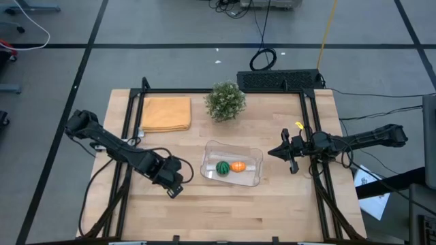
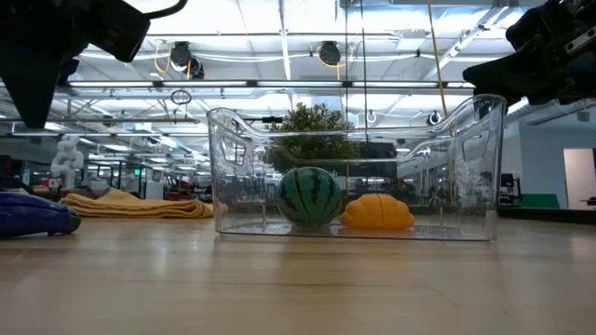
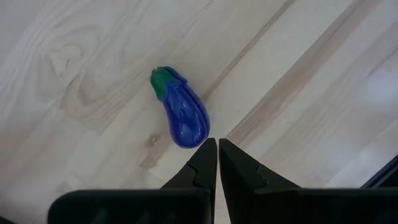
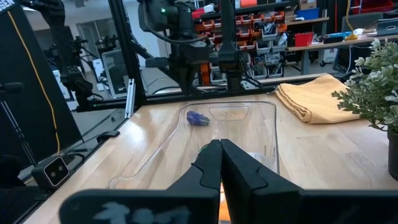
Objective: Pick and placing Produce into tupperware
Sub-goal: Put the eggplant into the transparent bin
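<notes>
Likely robotics lab, parts shelves (image 4: 261, 31), ceiling lights (image 2: 279, 84)

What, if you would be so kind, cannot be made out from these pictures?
- High view: the purple piece is hidden under the left claw.
- Low view: only its end shows, cut off by the picture's edge.
- Right wrist view: the right claw blocks the container's near end, hiding the green ball and orange piece.

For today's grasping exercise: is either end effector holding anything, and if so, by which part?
Nothing is held. The left end effector is shut and empty just above the eggplant on the table; the right end effector is shut and empty beside the tupperware.
</notes>
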`<state>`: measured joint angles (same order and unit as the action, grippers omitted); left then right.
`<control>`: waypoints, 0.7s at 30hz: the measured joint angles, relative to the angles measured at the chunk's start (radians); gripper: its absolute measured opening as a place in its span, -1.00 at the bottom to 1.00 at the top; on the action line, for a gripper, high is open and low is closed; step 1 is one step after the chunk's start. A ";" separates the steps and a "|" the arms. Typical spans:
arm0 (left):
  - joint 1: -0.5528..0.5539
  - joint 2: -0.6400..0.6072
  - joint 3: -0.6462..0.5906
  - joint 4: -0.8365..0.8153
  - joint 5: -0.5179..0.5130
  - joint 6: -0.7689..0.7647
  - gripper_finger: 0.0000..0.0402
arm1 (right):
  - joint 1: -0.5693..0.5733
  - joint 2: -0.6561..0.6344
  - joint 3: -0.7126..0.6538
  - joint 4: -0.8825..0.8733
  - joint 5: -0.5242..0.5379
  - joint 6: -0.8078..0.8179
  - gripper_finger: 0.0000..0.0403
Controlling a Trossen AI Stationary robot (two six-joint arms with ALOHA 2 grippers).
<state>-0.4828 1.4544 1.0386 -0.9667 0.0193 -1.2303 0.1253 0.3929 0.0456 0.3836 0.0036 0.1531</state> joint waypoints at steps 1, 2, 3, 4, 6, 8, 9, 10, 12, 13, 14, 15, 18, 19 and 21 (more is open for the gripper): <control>0.000 0.000 0.000 0.000 -0.001 -0.001 -0.88 | 0.000 0.000 0.000 0.000 0.000 0.000 -1.00; 0.000 0.000 0.000 0.000 -0.003 -0.003 -0.86 | 0.000 0.000 0.000 0.000 0.000 0.000 -1.00; 0.000 0.000 0.000 0.000 -0.004 -0.003 -0.83 | 0.000 0.000 0.000 0.000 0.000 0.000 -1.00; 0.000 0.000 0.000 0.000 -0.005 -0.003 -0.79 | 0.000 0.000 0.000 0.000 0.000 0.000 -1.00; 0.000 0.000 0.000 0.001 -0.005 -0.003 -0.69 | 0.000 0.000 0.000 0.000 0.000 0.000 -1.00; 0.000 0.000 0.000 0.003 -0.005 -0.002 -0.56 | 0.000 0.000 -0.001 0.000 0.000 0.000 -1.00; 0.000 0.000 0.000 0.003 -0.005 -0.003 -0.50 | 0.000 0.000 -0.001 0.000 0.000 0.000 -1.00; 0.000 0.000 0.000 0.003 -0.006 -0.004 -0.43 | 0.000 0.000 -0.001 0.000 0.000 0.000 -1.00; 0.001 0.000 0.000 0.003 -0.010 -0.011 -0.30 | 0.000 0.000 -0.001 0.000 0.000 0.000 -1.00; 0.002 0.000 0.000 0.003 -0.010 -0.015 -0.23 | 0.000 0.000 -0.001 0.000 0.000 0.000 -1.00; 0.002 0.000 0.000 0.003 -0.010 -0.020 -0.17 | 0.000 0.000 -0.001 0.000 0.000 0.000 -1.00; 0.002 0.000 0.000 0.003 -0.010 -0.022 -0.11 | 0.000 0.000 -0.001 0.000 0.000 0.000 -1.00; 0.005 0.000 0.000 0.004 -0.010 -0.022 0.04 | 0.000 0.000 -0.001 0.000 0.000 0.000 -1.00; 0.008 0.000 0.000 0.004 -0.011 -0.022 0.09 | 0.000 0.000 -0.001 0.000 0.000 0.000 -1.00; 0.014 0.000 0.000 0.002 -0.015 -0.022 0.16 | 0.000 0.000 -0.001 0.000 0.000 0.000 -1.00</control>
<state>-0.4690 1.4540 1.0386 -0.9649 0.0044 -1.2518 0.1253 0.3931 0.0448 0.3840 0.0036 0.1528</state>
